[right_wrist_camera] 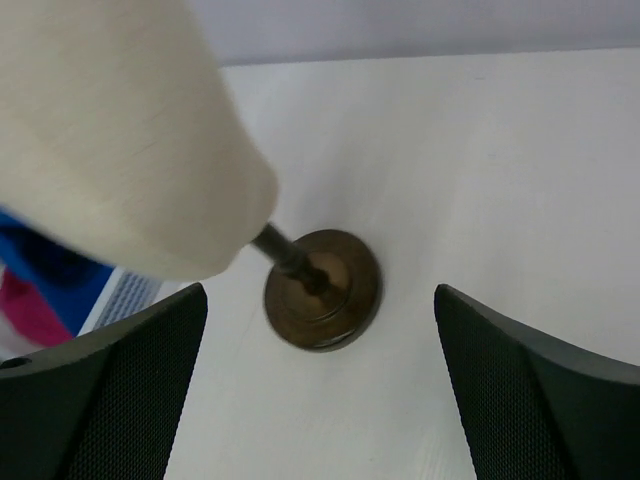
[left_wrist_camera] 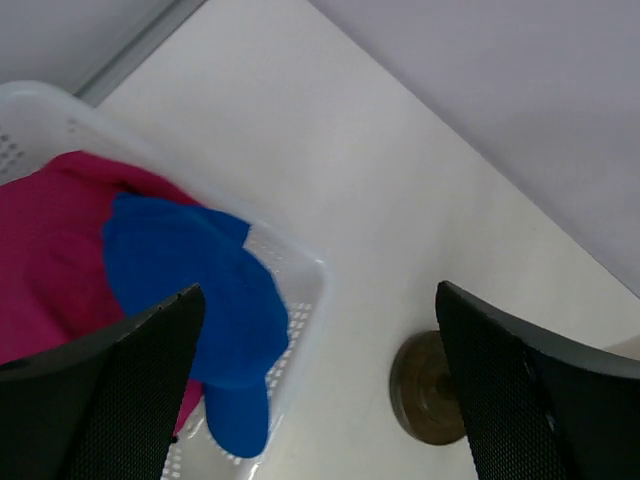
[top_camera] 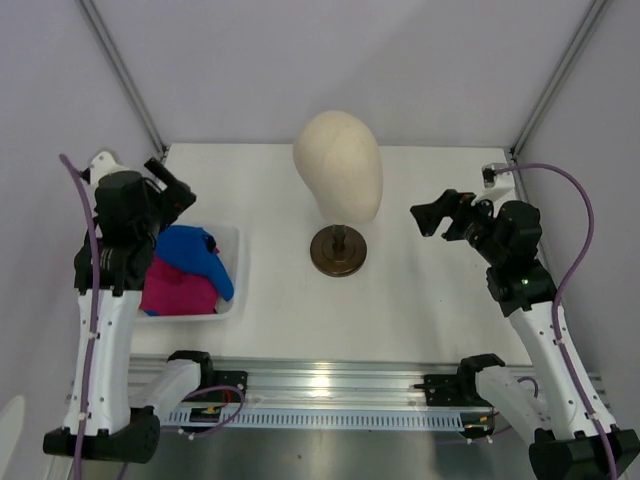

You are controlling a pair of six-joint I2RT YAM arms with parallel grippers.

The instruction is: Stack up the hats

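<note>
Left wrist: floppy blue cap (left_wrist_camera: 190, 270) lies in perforated white basket (left_wrist_camera: 300, 300).

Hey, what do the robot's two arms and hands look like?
Each arm is white lower down and black higher up. The left hand and right hand are black, their fingers lined with fine mesh. A purple cable loops along each arm.
</note>
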